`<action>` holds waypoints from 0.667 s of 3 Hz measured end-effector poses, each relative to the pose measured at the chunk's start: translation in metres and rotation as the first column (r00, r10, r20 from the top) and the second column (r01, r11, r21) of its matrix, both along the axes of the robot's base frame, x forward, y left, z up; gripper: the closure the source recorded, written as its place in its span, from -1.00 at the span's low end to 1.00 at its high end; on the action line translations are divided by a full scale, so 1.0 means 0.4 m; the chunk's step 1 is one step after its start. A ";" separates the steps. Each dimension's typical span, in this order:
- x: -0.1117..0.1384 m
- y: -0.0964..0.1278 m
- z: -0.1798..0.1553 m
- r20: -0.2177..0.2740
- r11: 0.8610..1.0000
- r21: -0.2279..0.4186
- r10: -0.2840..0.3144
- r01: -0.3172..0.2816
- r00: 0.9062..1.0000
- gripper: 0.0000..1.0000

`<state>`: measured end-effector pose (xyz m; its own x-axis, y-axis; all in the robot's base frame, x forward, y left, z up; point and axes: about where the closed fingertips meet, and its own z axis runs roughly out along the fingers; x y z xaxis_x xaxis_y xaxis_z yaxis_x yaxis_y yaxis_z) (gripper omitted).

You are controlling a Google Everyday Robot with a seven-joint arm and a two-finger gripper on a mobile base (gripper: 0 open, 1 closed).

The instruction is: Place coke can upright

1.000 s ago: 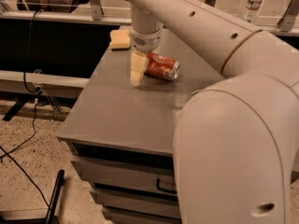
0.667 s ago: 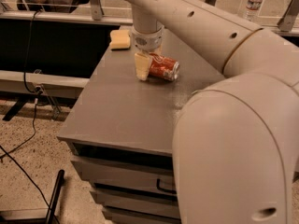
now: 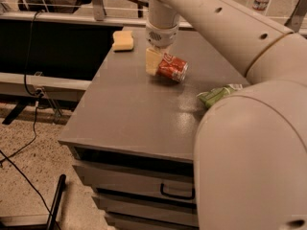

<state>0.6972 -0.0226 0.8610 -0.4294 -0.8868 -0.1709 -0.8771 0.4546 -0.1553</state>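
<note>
Lying sideways on the table (image 3: 129,114), the coke can (image 3: 172,67) is met at one end by the gripper (image 3: 155,63); whether it is clasped cannot be told. Grasping is judged under way; tipping upright is required next.

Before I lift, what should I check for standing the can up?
1. Can upright: not ok, it lies on its side.
2. Gripper at can: ok, at its end nearer the sponge.
3. Grip secure: cannot tell.
4. Bare table to set it on: ok, in front of the can.
5. Sponge apart from can: ok.
6. Bag apart from can: ok, partly hidden by the arm.
</note>
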 end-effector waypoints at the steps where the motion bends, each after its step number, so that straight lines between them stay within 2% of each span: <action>1: -0.005 -0.014 0.063 0.018 0.973 0.229 0.034 -0.038 0.999 1.00; 2: -0.010 -0.043 0.116 0.056 0.886 0.457 0.060 -0.079 0.997 1.00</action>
